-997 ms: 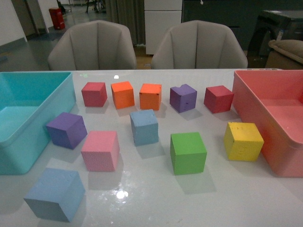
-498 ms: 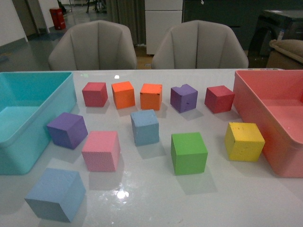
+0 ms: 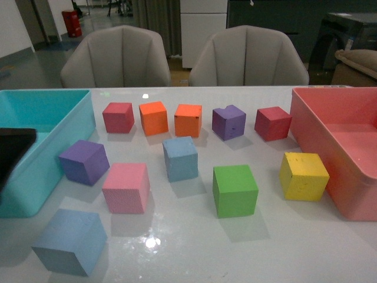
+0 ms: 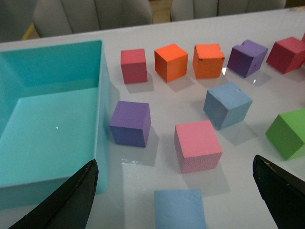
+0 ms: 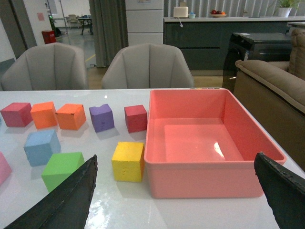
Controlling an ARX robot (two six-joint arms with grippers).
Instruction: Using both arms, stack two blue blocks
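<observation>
Left tool point(image 4: 176, 195) and right tool point(image 5: 171, 195) spread wide, grasping nothing.
My left arm point(image 3: 15, 150) shows at front view's left edge by teal bin point(image 3: 59, 100); blue block point(image 3: 180, 158) mid-frame, second blue block point(image 3: 69, 242) lower left on tabletop point(image 3: 188, 253).

No writing, number, brand or label can be read in any view. The only sign-like thing is a small pinkish sheet point(image 5: 39, 16) on the far wall, above and behind the left grey chair point(image 5: 45, 67). It is too small and blurred to make out any letters.
</observation>
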